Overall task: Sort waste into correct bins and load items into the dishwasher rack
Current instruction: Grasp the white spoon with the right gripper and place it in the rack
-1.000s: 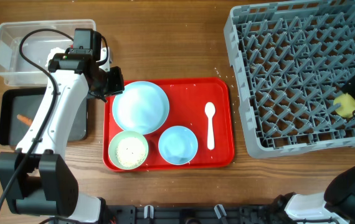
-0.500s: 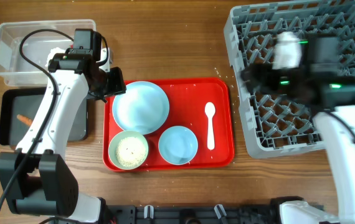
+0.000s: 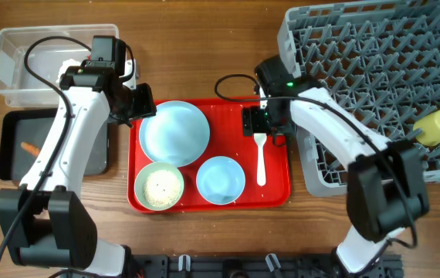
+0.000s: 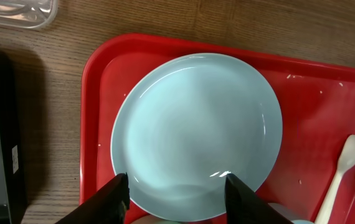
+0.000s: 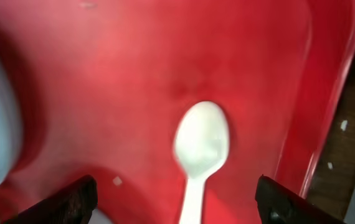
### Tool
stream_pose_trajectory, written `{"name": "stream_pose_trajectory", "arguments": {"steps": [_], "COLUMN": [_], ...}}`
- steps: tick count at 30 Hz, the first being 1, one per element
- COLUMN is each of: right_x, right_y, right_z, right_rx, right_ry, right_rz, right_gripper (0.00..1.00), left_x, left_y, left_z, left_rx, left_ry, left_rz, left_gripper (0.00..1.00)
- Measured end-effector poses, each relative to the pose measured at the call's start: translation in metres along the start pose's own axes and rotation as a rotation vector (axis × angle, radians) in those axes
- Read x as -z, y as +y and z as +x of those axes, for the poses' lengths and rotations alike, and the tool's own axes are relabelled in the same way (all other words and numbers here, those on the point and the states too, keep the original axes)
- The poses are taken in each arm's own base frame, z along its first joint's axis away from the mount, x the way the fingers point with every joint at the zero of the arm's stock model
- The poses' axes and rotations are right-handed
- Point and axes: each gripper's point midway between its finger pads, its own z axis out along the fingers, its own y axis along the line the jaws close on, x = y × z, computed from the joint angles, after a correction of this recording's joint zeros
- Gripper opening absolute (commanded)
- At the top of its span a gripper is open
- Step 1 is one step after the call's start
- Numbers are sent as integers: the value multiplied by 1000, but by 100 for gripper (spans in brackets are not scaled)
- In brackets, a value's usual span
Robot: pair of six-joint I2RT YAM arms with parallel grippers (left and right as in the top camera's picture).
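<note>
On the red tray (image 3: 274,193) lie the wide light-blue plate (image 3: 174,133), a light-blue bowl (image 3: 220,179), a pale bowl (image 3: 159,185) holding rice grains, and the white spoon (image 3: 262,166). My left gripper (image 3: 141,106) is open at the plate's upper left rim; in the left wrist view, the left gripper (image 4: 177,199) hangs over the plate (image 4: 196,124). My right gripper (image 3: 265,123) is open just above the spoon's bowl end; in the right wrist view, the right gripper (image 5: 180,205) straddles the spoon (image 5: 202,143). The yellow cup (image 3: 436,126) lies in the grey rack (image 3: 359,62).
The clear tub (image 3: 19,69) stands at the far left, with the black tray (image 3: 11,166) in front of it holding a carrot-like stick (image 3: 29,147). The left arm crosses over both bins. The rack's left wall stands close to the red tray's right edge.
My right arm has swung left from the rack to above the spoon, leaving the yellow cup lying in the rack. The left arm has stayed where it was.
</note>
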Motion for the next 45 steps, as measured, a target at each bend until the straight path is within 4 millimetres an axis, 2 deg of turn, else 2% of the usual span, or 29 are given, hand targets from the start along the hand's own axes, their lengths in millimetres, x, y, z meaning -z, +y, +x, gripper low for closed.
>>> {"name": "stream_pose_trajectory", "arguments": {"steps": [3,10,14,19,21,38,40,42,44,45], "right_x": [-21,-23,-36,-37,-37,-36,-24,6,44,72], "right_y": [-12,-17,-20,-21,-21,-21,-19,-10,-1,2], "right_z": [4,2,5,4,3,5,4,-7,-18,-24], "right_rx": [-42,-52,-56,-61,-62,-58,-31,15,60,86], "right_ry": [44,32,63,56,55,64,45,-34,-139,-214], "right_rz": [57,86,99,106,107,106,96,65,26,4], "right_gripper": [76,76,75,53,40,37,37,36,34,34], "left_x": [0,0,0,0,0,0,0,0,0,0], "left_y": [0,0,0,0,0,0,0,0,0,0], "left_z": [1,1,1,1,1,1,1,1,1,1], "left_rx": [0,0,0,0,0,0,0,0,0,0], "left_ry": [3,3,3,3,3,3,3,3,3,3], "left_rz": [-1,-1,-1,-1,-1,-1,-1,-1,-1,0], "left_gripper": [49,49,50,50,50,50,50,50,50,50]}}
